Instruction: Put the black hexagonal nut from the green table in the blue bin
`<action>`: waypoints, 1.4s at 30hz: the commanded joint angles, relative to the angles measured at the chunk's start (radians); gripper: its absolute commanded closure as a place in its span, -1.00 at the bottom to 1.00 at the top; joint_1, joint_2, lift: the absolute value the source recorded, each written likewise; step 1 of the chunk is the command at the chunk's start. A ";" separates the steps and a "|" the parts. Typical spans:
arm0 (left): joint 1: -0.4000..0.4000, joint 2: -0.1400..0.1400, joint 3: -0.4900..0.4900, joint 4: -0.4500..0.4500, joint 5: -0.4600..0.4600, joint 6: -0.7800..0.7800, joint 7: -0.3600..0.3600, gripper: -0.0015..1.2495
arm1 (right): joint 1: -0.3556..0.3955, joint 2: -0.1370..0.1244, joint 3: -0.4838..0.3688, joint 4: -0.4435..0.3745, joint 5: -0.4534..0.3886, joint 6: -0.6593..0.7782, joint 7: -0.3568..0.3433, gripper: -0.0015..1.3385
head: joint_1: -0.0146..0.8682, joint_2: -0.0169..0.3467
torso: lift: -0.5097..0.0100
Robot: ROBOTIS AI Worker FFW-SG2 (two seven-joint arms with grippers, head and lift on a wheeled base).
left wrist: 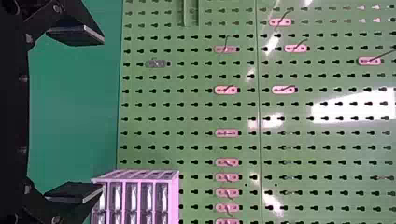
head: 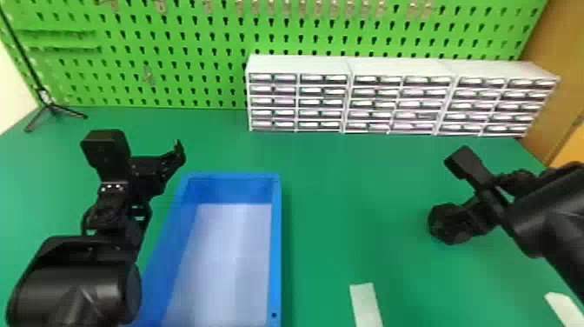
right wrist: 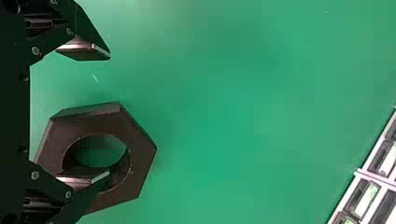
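On the right of the green table (head: 347, 195), the black hexagonal nut (head: 449, 224) rests beside my right gripper (head: 484, 211). Seen from the right wrist, one finger of the open right gripper (right wrist: 109, 114) overlaps the hole of the nut (right wrist: 88, 122); the other stands outside the nut's rim, across a wide gap. Whether the finger touches the nut I cannot tell. The blue bin (head: 277, 248), with a pale floor, sits left of centre in the head view. At its left side is my left gripper (head: 174, 157); in its wrist view the left gripper (left wrist: 102, 114) is open with nothing between its fingers.
White drawer cabinets (head: 300, 100) line the table's back edge before a green pegboard (head: 174, 52). A small black tripod (head: 52, 106) stands at the back left. A pale strip (head: 366, 304) and another pale piece (head: 565, 306) lie near the front.
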 commanded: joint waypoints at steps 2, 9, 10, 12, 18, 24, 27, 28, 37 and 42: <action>0.000 0.000 0.000 0.000 0.001 -0.001 0.000 -0.73 | -0.018 0.011 0.030 0.044 -0.009 -0.027 0.000 -0.41 | 0.58 -0.76 | 0.59; 0.000 0.000 0.000 0.000 0.001 -0.001 0.000 -0.73 | -0.038 0.022 0.053 0.093 -0.020 -0.051 0.000 -0.41 | 0.58 -0.76 | 0.59; 0.000 0.000 0.000 0.000 0.001 -0.001 0.000 -0.73 | -0.038 0.023 0.055 0.099 -0.023 -0.054 0.000 -0.41 | 0.58 -0.76 | 0.59; 0.000 0.002 0.000 0.000 -0.001 -0.001 -0.002 -0.73 | -0.041 0.025 0.055 0.110 -0.026 -0.059 0.000 -0.41 | 0.58 -0.76 | 0.59; 0.000 0.002 0.000 0.000 0.001 -0.001 -0.002 -0.73 | -0.043 0.029 0.052 0.125 -0.026 -0.067 0.000 -0.41 | 0.58 -0.76 | 0.59; 0.000 0.002 0.002 0.000 -0.001 -0.002 -0.002 -0.73 | -0.043 0.031 0.050 0.136 -0.024 -0.068 0.000 -0.40 | 0.58 -0.76 | 0.59; 0.001 0.003 0.002 0.000 -0.001 -0.002 -0.002 -0.73 | -0.043 0.029 0.049 0.136 -0.023 -0.070 0.000 -0.40 | 0.58 -0.76 | 0.59; 0.001 0.003 0.002 0.000 -0.001 -0.004 -0.002 -0.73 | -0.043 0.029 0.047 0.134 -0.026 -0.070 0.000 -0.40 | 0.58 -0.76 | 0.59; -0.002 0.003 -0.002 0.000 -0.009 -0.005 -0.002 -0.73 | -0.041 0.029 0.018 0.130 -0.020 -0.079 0.000 -0.40 | 0.58 -0.76 | 0.59; 0.000 0.003 -0.003 0.000 -0.010 -0.005 -0.002 -0.73 | -0.035 0.031 0.013 0.136 -0.017 -0.083 0.000 -0.40 | 0.58 -0.76 | 0.59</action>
